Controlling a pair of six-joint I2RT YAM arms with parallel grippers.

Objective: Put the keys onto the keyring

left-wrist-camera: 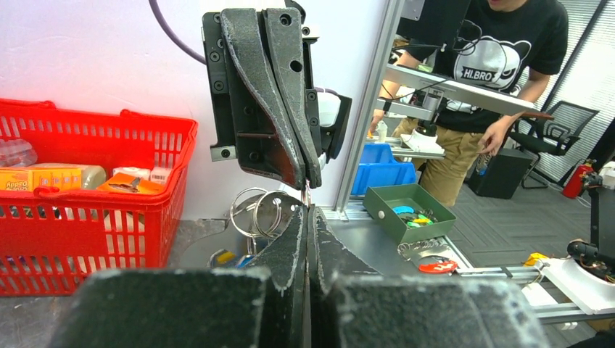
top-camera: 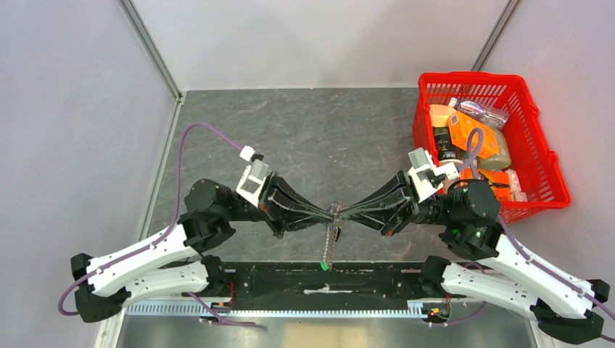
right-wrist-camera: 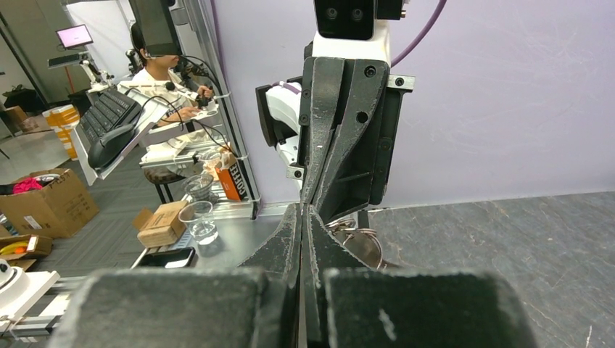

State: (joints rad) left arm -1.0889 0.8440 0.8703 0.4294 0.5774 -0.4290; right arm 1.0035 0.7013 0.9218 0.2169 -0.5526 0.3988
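Observation:
My two grippers meet tip to tip above the middle of the table. The left gripper [top-camera: 330, 211] and the right gripper [top-camera: 341, 211] are both shut, pinching the silver keyring [top-camera: 335, 208] between them. Its twisted chain [top-camera: 331, 243] hangs toward the near edge and ends in a green tag [top-camera: 324, 265]. In the left wrist view my left gripper [left-wrist-camera: 308, 212] faces the right one, with silver rings [left-wrist-camera: 257, 212] just left of the fingers. Below them show yellow and blue caps of the keys [left-wrist-camera: 226, 257]. The right wrist view shows my right gripper [right-wrist-camera: 301, 212] shut and the rings [right-wrist-camera: 360, 238] beside it.
A red basket [top-camera: 544, 156] full of packaged goods stands at the right back of the table, close behind the right arm. A black strip [top-camera: 290, 279] runs along the near edge between the arm bases. Grey walls close off the left and back.

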